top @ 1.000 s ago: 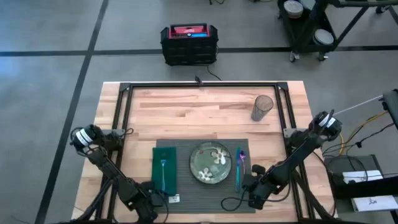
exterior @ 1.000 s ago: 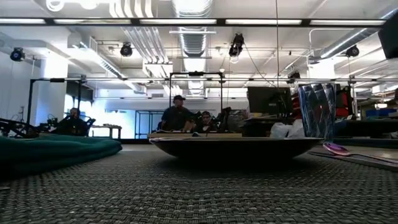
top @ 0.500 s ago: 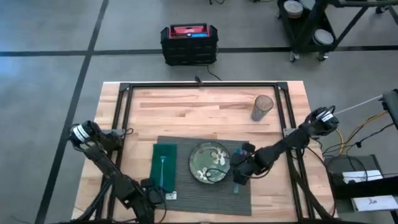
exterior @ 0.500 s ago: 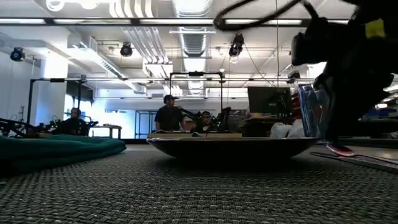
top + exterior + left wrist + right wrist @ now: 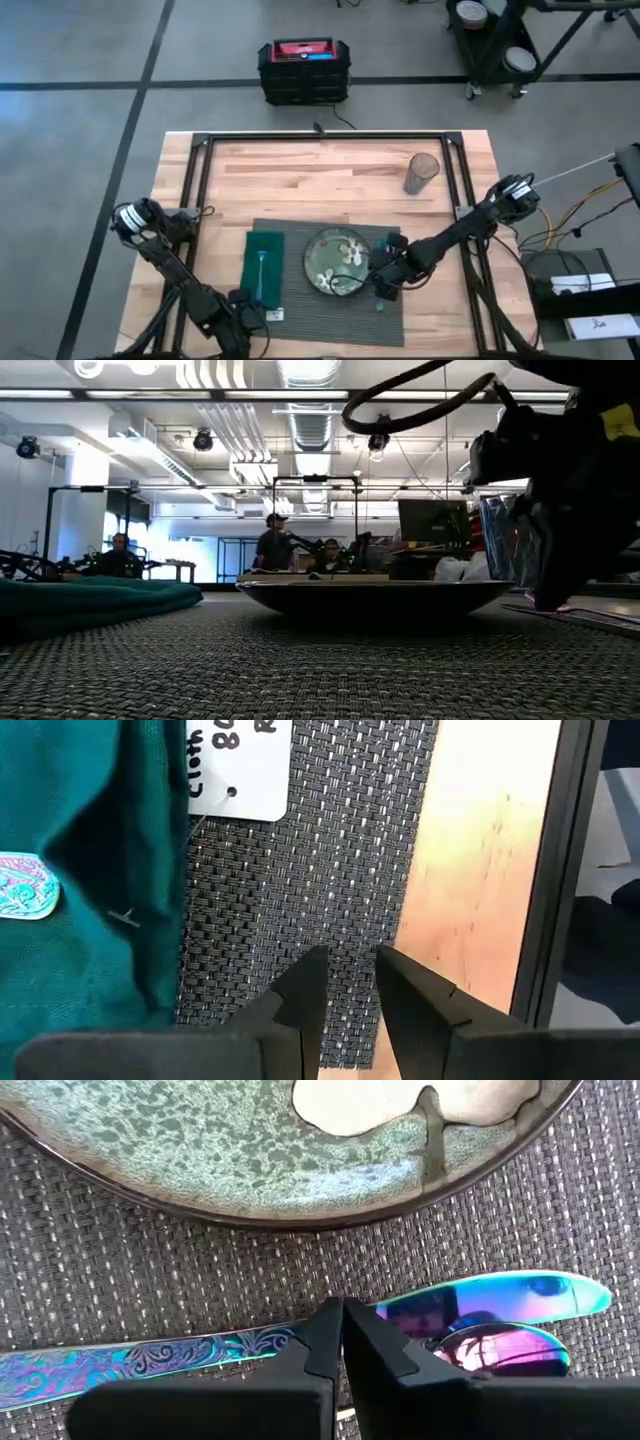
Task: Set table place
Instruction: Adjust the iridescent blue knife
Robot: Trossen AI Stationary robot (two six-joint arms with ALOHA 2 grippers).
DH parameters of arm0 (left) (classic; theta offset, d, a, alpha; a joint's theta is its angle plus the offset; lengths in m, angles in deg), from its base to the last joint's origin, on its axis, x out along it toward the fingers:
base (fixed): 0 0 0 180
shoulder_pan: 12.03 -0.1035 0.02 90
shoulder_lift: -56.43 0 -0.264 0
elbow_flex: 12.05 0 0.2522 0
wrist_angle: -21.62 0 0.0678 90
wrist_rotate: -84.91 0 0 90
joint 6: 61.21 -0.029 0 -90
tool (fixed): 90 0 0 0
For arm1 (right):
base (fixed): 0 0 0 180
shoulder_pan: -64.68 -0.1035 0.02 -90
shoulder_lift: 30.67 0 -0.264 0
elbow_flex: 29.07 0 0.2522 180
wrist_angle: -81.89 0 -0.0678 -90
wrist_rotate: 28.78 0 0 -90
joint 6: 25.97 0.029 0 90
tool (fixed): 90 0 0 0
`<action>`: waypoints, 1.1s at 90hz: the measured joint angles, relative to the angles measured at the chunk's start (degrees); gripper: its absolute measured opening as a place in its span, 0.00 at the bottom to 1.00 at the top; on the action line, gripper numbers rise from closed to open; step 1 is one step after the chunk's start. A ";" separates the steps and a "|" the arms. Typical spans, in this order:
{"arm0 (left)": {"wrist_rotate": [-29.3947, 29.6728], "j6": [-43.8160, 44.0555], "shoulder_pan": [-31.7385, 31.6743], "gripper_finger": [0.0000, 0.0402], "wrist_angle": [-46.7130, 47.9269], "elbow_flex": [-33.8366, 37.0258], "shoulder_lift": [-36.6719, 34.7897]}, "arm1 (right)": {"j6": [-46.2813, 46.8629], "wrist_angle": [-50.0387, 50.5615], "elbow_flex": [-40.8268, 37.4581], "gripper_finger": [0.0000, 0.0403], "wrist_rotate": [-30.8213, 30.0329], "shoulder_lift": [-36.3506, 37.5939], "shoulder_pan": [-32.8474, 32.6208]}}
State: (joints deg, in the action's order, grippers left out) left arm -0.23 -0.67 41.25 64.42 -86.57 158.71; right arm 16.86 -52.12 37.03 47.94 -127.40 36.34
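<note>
The right gripper (image 5: pixel 343 1342), fingers pressed together, hovers over the knife (image 5: pixel 200 1355) beside the plate (image 5: pixel 250 1150), probably to nudge it straight. The left gripper (image 5: pixel 348 982) waits slightly parted at the placemat (image 5: pixel 300 870) edge

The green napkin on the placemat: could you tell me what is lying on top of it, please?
On the green napkin lies one iridescent utensil with a patterned handle; its type is unclear. A white tag overlaps the napkin's edge. What the napkin covers on the placemat is hidden.

Two dark, slender jointed arms are seen, each capped by a pale round fitting at the shoulder (black cable looped alongside); matte black wedge-shaped fingers (image 5: pixel 300 1005) are shown.
</note>
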 joint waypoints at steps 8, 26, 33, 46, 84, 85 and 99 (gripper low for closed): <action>0.02 -0.14 0.00 0.19 -0.11 0.00 0.00 | -0.04 -0.06 -0.02 0.00 0.00 0.00 0.00; 0.02 -0.44 0.00 0.19 -0.09 0.04 -0.02 | -2.66 -3.65 -0.57 0.00 -0.96 0.02 0.00; 0.04 -0.44 0.00 0.19 -0.09 0.04 -0.02 | -2.95 -4.66 -0.57 0.00 -1.41 0.06 0.12; 0.04 -0.44 0.00 0.19 -0.09 0.04 -0.04 | -1.44 -3.87 -0.59 0.00 -1.76 0.23 0.28; 0.17 -1.31 0.00 0.19 -0.04 0.04 -0.09 | 3.79 -4.74 -0.15 0.00 6.20 0.15 -4.01; 0.19 -1.31 -0.01 0.19 -0.04 0.04 -0.09 | 3.83 -4.79 -0.15 0.00 6.18 0.07 -4.06; 0.20 -1.48 -0.07 0.19 -0.04 0.04 -0.11 | 3.76 -7.28 -0.13 0.00 6.22 -0.57 -4.38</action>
State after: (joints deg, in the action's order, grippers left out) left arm -0.03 -2.15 41.18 64.37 -86.52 158.60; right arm 20.62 -59.41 36.90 54.16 -127.97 31.96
